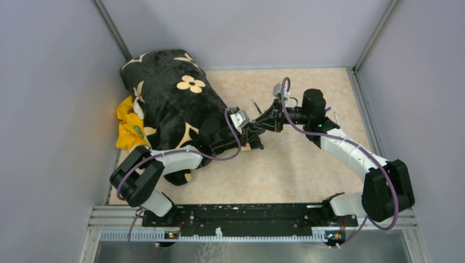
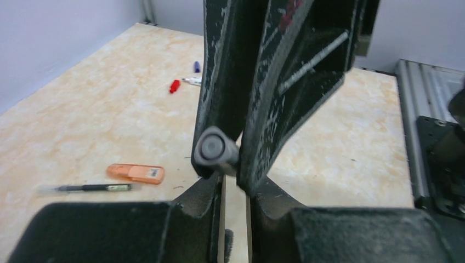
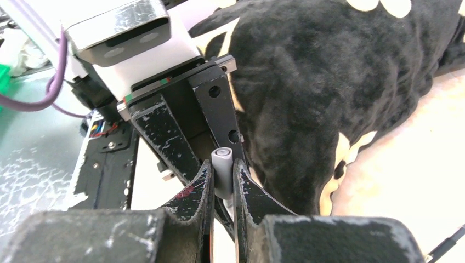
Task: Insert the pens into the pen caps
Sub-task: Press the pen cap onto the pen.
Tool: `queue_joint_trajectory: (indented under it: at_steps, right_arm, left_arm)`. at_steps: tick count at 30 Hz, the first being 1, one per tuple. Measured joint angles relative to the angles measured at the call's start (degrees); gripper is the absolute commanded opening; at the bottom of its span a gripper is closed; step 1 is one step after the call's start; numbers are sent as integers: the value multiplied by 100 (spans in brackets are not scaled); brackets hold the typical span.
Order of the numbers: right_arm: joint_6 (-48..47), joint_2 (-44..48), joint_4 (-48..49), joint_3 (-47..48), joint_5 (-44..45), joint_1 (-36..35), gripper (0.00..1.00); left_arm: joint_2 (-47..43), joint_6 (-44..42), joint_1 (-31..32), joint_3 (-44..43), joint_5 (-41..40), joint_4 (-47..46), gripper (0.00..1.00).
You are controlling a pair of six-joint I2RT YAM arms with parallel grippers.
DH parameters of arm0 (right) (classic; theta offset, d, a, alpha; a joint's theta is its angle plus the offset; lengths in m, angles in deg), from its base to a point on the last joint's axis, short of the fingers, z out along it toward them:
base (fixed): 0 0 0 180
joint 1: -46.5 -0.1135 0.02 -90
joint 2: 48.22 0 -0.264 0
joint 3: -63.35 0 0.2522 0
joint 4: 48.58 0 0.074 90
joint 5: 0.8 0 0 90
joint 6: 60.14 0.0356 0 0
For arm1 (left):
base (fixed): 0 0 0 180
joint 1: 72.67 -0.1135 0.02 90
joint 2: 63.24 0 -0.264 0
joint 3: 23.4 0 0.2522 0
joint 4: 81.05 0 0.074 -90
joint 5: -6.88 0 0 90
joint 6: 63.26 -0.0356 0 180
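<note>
Between scuffed fingers (image 3: 193, 193) sits a smooth grey cap (image 3: 222, 169).

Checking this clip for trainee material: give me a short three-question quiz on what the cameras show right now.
1. True or false: the right gripper is shut on a short grey plastic tube.
2. What lies nearest the thin dark pen? A) red cap B) short orange marker C) purple cap
3. Fill in: the black plush cushion shows a cream ___ printed on top.
Key: 1 true; 2 B; 3 flower.
</note>
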Motion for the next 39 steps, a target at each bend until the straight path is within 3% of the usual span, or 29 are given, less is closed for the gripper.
queue_joint_trajectory:
  at_steps: [2,10,19,25,32,39]
  right_arm:
    - [-42,125,-197,-2,-184,83,0]
    - [-992,442,-1650,140,-911,417,19]
    - [-1502,361,-2702,138,-1281,479,55]
    - [-1582,369,-3010,138,-1473,525,69]
    - [-2277,374,-3630,72,-1196,535,74]
    - [-2256,396,-3141,-614,-1040,518,73]
  left_arm:
    - [-15,107,2,59,267,-76,0]
    - [-17,573,-63,175,1316,-63,0]
    - [-13,1036,-177,188,1711,-398,0]
    - [9,1220,-236,278,1729,-660,0]
    - [-70,1414,-236,328,1620,-964,0]
    - [-317,1915,-177,328,1342,-1346,0]
